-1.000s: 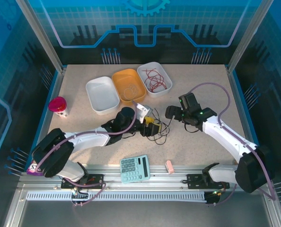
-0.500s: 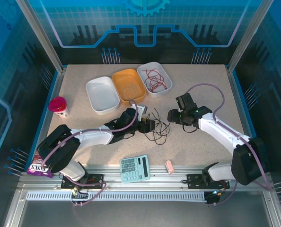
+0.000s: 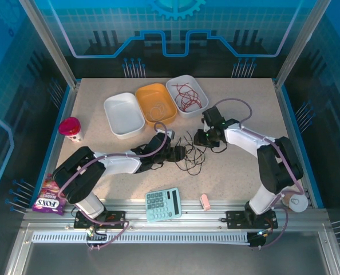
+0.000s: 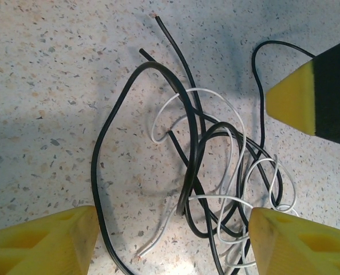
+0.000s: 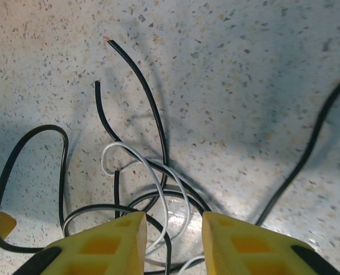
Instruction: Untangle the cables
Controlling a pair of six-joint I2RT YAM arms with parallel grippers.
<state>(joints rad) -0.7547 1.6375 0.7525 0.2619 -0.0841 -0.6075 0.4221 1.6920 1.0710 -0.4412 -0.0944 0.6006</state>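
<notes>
The cables (image 3: 192, 156) lie in a loose tangle of black and whitish wires on the speckled table, between my two grippers. My left gripper (image 3: 179, 153) is at the tangle's left edge. In the left wrist view it (image 4: 170, 240) is open, its yellow fingers straddling black and whitish loops (image 4: 189, 174) without pinching them. From the upper right, my right gripper (image 3: 200, 140) reaches in. Its jaws (image 5: 173, 240) stand a narrow gap apart, open over whitish and black loops (image 5: 160, 192). More red cables (image 3: 187, 98) lie in the far white tray.
At the back stand a white tray (image 3: 114, 117), an orange tray (image 3: 144, 94) holding a thin wire, and a white tray (image 3: 200, 89). A red-capped object (image 3: 71, 128) is at the left, a snack packet (image 3: 47, 199) near the left base. A calculator (image 3: 163, 204) and pink eraser (image 3: 205, 201) lie in front.
My right gripper has swung left and farther in onto the tangle, and its jaws have narrowed from wide open. The left arm shifted slightly, and the tangle looks about the same.
</notes>
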